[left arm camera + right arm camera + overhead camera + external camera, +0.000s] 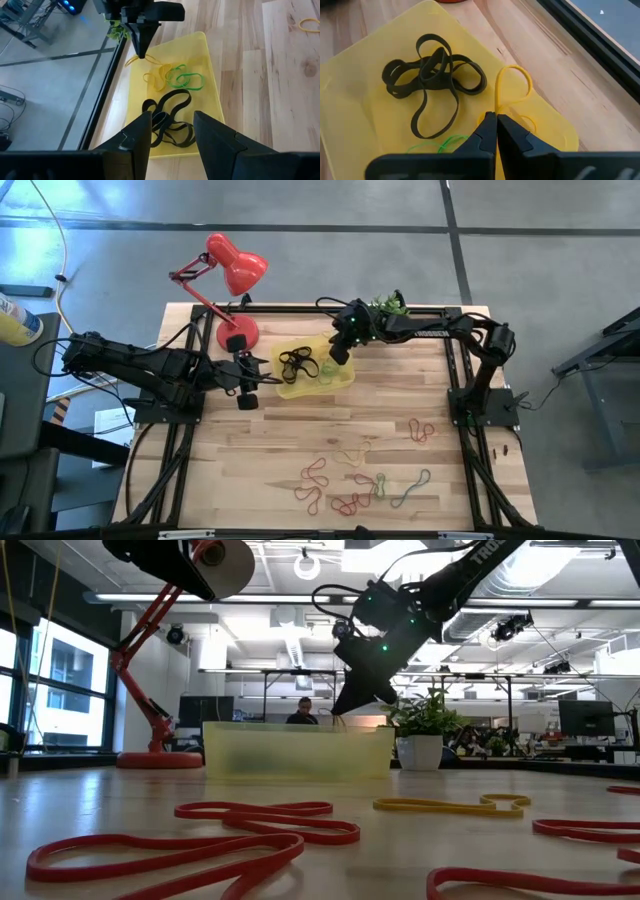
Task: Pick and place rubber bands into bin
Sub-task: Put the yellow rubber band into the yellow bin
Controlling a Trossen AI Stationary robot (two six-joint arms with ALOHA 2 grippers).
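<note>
Above yellow bin [365, 70] — band [512, 90] in right pincer [496, 131]

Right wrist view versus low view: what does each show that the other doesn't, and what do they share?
Only the right wrist view shows the bin's contents: black rubber bands, a green one, and the yellow band pinched by the shut right gripper. Only the low view shows the red lamp, a potted plant and loose red bands on the table. Both show the bin and the right gripper above it.

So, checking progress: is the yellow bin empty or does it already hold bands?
Not empty. The bin holds a tangle of black bands, a green band and tan ones.
</note>
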